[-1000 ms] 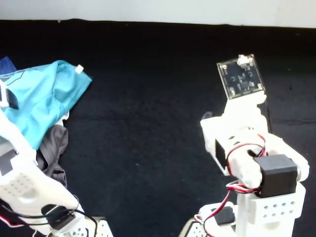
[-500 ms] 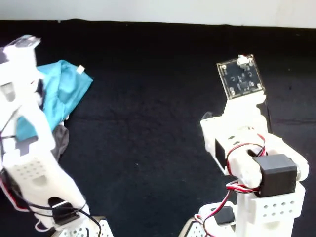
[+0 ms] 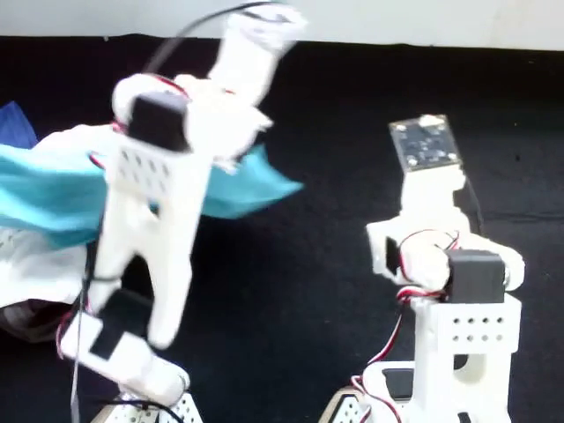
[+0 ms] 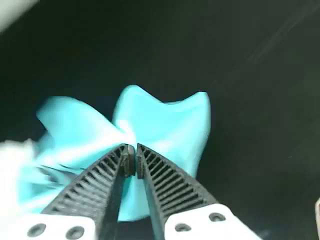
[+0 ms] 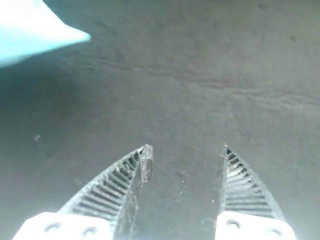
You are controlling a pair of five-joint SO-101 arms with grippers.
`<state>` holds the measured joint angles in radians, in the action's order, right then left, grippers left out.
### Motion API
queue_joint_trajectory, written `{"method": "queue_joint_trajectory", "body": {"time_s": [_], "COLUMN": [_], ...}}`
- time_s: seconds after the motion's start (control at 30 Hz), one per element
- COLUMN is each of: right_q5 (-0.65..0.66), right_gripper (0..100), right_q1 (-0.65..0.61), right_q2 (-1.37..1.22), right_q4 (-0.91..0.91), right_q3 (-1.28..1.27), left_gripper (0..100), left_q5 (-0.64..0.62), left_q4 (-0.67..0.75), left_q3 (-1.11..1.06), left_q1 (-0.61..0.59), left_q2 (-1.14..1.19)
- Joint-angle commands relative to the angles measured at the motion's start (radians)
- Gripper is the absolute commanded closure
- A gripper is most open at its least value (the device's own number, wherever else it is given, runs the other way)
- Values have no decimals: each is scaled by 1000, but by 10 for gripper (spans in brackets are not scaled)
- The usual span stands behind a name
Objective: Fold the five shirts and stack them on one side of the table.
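Your left claw [image 4: 131, 160] is clamped on the turquoise shirt [image 4: 170, 125], seen from its wrist; from above, the left arm [image 3: 150, 220] covers that pinch. Right claw [image 5: 185, 160] apart.

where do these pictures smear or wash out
High view: the left arm and the teal shirt are smeared, the right arm crisp. Left wrist view: the shirt's edges are soft past the shut left gripper. Right wrist view: the black table looks washed grey under the open right gripper.

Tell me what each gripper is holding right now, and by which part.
The left gripper pinches a gathered fold of the turquoise shirt; which part is unclear. The right gripper is open and empty.
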<state>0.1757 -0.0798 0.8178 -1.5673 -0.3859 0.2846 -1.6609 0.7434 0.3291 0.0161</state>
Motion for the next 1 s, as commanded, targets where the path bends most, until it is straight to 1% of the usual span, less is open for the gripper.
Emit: {"method": "queue_joint_trajectory", "body": {"time_s": [0.0, 0.1, 0.13, 0.23, 0.3, 0.33, 0.43, 0.5, 0.6, 0.63, 0.7, 0.8, 0.87, 0.97], "right_q5": [6, 6, 6, 3, 3, 3, 3, 3, 3, 3, 2, 2, 2, 2], "right_gripper": [783, 783, 783, 783, 783, 783, 783, 783, 783, 783, 783, 783, 783, 783], "right_q1": [81, 111, 113, 110, 108, 102, 77, 54, -2, -27, -77, -145, -182, -228], "right_q2": [5, 5, 5, 5, 5, 5, 5, 5, 5, 5, -1, -5, -5, -5], "right_q4": [48, 56, 56, 56, 56, 56, 56, 56, 56, 56, 56, 58, 58, 58], "right_q3": [-33, -51, -51, -51, -50, -48, -51, -51, -47, -45, -45, -51, -51, -53], "left_gripper": [991, 984, 965, 832, 743, 714, 709, 712, 712, 712, 712, 712, 712, 712], "left_q5": [-3, -5, -6, -8, -8, -8, -2, -2, 3, 32, 132, 269, 334, 420], "left_q4": [109, 127, 127, 118, 71, 41, -37, -63, -64, -58, 9, 160, 264, 359], "left_q3": [35, 30, 10, -84, -124, -136, -166, -213, -364, -446, -634, -877, -978, -1041], "left_q1": [73, 59, 44, -16, -73, -107, -240, -346, -526, -579, -664, -792, -885, -1033], "left_q2": [-91, -90, -87, -79, -79, -76, -68, -68, -67, -65, -51, -4, 36, 107]}}
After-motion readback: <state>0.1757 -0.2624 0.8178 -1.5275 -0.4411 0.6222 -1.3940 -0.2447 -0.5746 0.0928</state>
